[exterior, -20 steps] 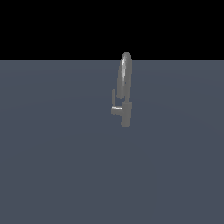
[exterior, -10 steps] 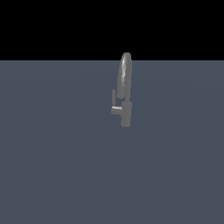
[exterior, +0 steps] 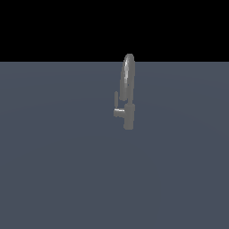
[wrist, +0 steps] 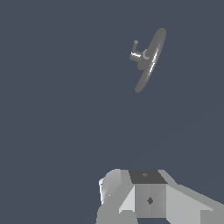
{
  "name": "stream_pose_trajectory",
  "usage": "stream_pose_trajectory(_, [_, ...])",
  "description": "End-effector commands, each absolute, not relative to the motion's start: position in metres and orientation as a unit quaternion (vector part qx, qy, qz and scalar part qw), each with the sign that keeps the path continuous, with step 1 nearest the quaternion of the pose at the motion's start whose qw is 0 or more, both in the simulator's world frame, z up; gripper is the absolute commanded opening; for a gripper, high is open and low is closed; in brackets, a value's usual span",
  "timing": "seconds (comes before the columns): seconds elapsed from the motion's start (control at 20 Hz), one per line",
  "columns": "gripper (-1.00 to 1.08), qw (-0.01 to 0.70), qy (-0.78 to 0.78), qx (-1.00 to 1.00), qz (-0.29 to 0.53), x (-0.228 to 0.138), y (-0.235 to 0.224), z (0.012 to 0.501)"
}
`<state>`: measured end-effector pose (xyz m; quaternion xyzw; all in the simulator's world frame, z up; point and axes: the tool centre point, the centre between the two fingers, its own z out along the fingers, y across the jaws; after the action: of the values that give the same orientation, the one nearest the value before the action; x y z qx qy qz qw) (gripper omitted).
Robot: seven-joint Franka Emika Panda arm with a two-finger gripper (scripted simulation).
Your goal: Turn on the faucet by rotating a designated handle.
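The grey metallic faucet [exterior: 129, 89] stands upright on the slate-blue floor, its tall arched spout seen edge-on. A short stub sticks out toward the exterior view's left, and the thin handle [exterior: 116, 99] rises from its end. No arm shows in the exterior view. From above in the wrist view, the faucet [wrist: 151, 61] is a slanted narrow loop with the handle [wrist: 134, 47] beside it. My gripper [wrist: 148, 197] shows only as pale grey blocks at the picture's edge, well apart from the faucet. Its fingers are not clear enough to tell whether they are open or shut.
A flat slate-blue floor [exterior: 58, 170] spreads all around the faucet, with black background above its far edge. No other objects show in either view.
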<state>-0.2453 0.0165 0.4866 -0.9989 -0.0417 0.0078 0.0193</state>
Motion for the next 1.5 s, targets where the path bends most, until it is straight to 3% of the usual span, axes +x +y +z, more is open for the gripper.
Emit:
stream_pose_trajectory(0.0, [-1.0,0.019,-0.041,-0.999,0.007,-0.245,0.016,0.487])
stream_pose_trajectory(0.65, [-1.0,0.008,0.021,-0.999,0.023,-0.222,0.01,0.48])
stream_pose_trajectory(1.45, [-1.0,-0.044,0.197,-0.978,0.058,-0.151,-0.004,0.447])
